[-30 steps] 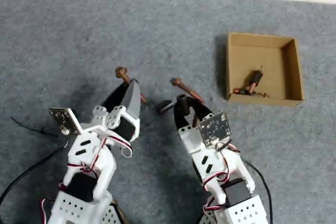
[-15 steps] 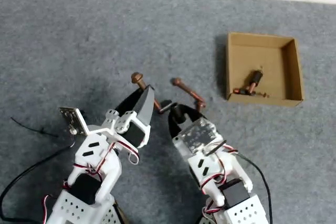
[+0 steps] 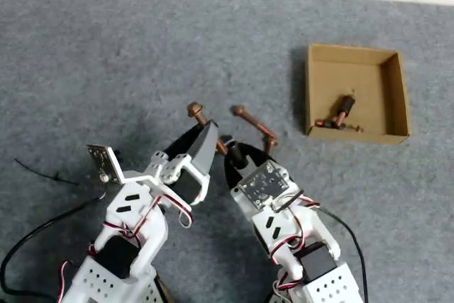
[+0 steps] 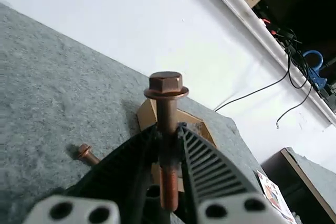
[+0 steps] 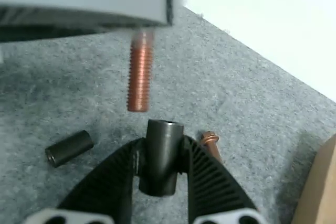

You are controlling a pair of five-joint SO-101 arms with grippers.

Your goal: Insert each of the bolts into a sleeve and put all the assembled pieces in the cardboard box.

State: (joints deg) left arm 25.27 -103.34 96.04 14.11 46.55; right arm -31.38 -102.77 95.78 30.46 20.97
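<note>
Both arms have swung inward since a second ago, so the left tool, pinching a bolt, now holds its threaded end just above the sleeve that the right tool clamps upright, mouth up, lined up for insertion I'd guess. Just beyond, a spare sleeve and a loose bolt lie on the worktop. Far right, the cardboard box holds finished pieces.

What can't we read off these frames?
- High view: sleeve largely covered by the right claw.
- Right wrist view: held bolt blurred; head hidden by the left claw.
- High view: pieces in the cardboard box too small to count.
- Left wrist view: box mostly behind bolt and claw.
</note>
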